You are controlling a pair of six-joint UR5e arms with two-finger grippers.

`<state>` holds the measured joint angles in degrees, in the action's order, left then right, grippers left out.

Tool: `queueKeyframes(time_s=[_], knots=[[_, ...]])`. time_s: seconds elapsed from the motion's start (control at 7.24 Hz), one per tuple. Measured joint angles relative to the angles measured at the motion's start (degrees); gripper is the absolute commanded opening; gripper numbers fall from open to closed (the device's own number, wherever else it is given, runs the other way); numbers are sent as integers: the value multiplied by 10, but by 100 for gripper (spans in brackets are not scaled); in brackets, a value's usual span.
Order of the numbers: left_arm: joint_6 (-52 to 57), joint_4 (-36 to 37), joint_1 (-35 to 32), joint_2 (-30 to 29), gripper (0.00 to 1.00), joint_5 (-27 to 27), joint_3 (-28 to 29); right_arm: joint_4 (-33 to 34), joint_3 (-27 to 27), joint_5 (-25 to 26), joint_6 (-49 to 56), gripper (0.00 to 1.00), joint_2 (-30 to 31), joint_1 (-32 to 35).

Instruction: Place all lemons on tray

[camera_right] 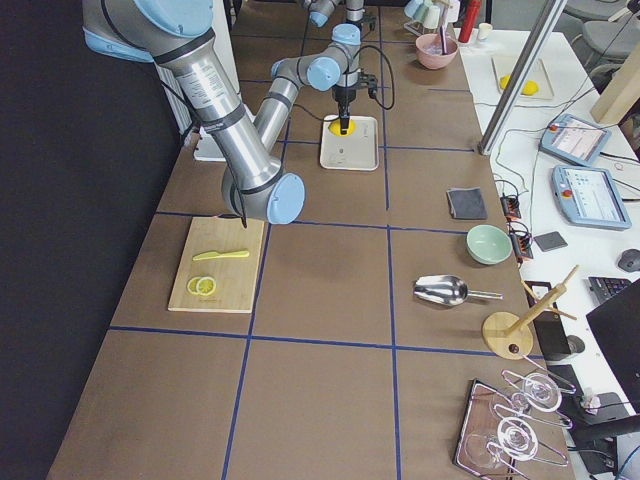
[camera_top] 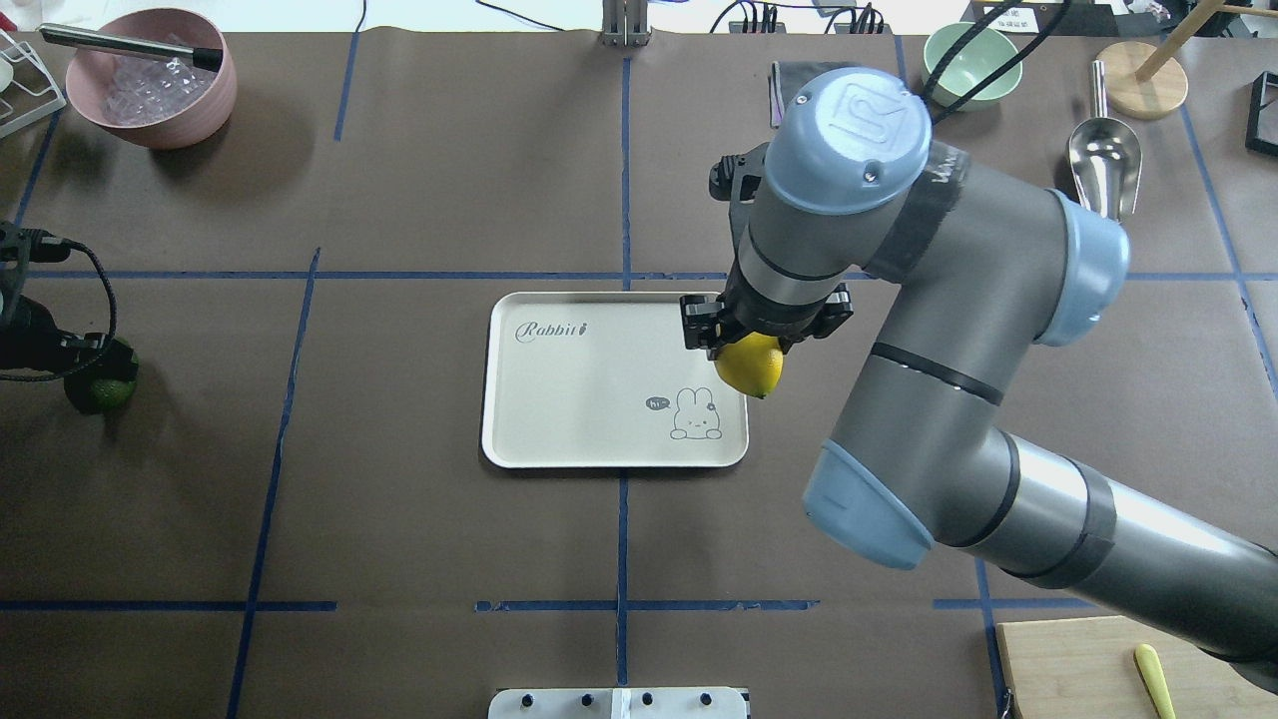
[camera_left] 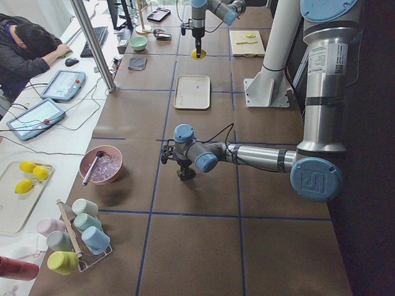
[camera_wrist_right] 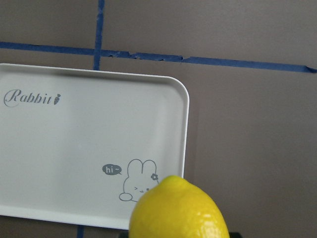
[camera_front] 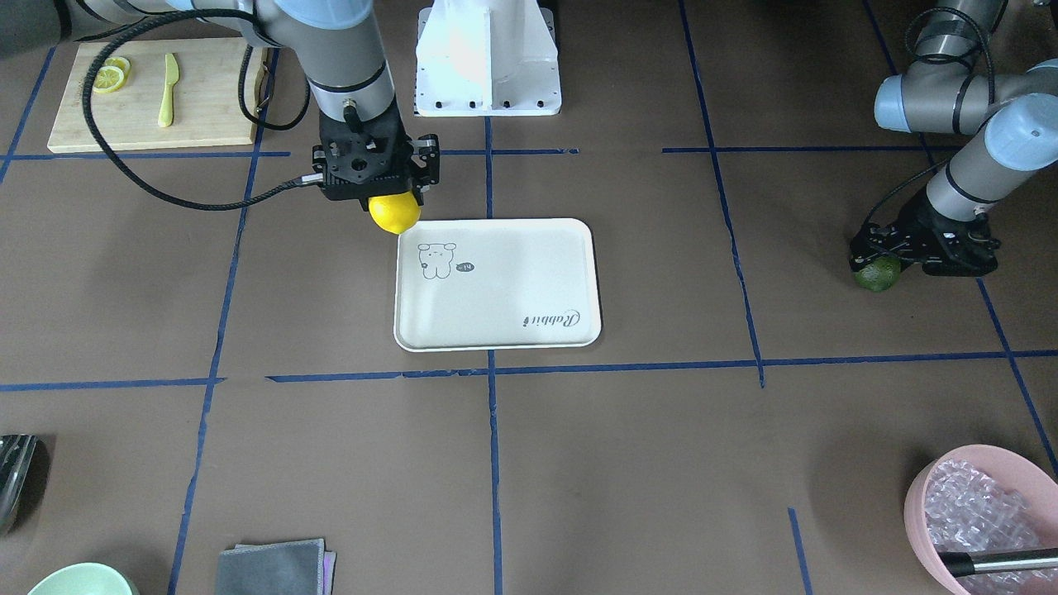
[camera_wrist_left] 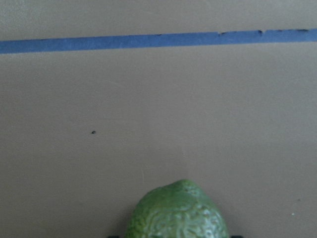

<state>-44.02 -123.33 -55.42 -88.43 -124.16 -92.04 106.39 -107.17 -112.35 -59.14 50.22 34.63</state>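
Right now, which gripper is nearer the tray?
Right. The right gripper holds the yellow lemon at the tray's edge; the left gripper is far off, at the green lemon.

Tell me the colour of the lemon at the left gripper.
The lemon is dark green with dimpled skin, shown best in the left wrist-mounted view.

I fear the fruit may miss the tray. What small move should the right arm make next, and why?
Probably shift the right gripper inward over the tray: the yellow lemon it holds hangs at the rim beside the rabbit drawing.
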Motion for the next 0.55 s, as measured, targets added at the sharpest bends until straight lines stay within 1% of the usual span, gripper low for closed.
queueKeyframes(time_s=[0.14, 0.28, 0.41, 0.55], knots=[[-1, 5, -1, 2, 0, -2, -17, -17, 29, 10, -2, 1, -13, -11], [-1, 25, -3, 4, 0, -4, -44, -33, 62, 20, -4, 1, -27, -20], [-2, 73, -4, 2, 0, -5, -84, -54, 97, 29, -7, 1, -35, -28], [-4, 138, -4, -1, 0, -5, -134, -82, 131, 39, -10, 1, -39, -32]])
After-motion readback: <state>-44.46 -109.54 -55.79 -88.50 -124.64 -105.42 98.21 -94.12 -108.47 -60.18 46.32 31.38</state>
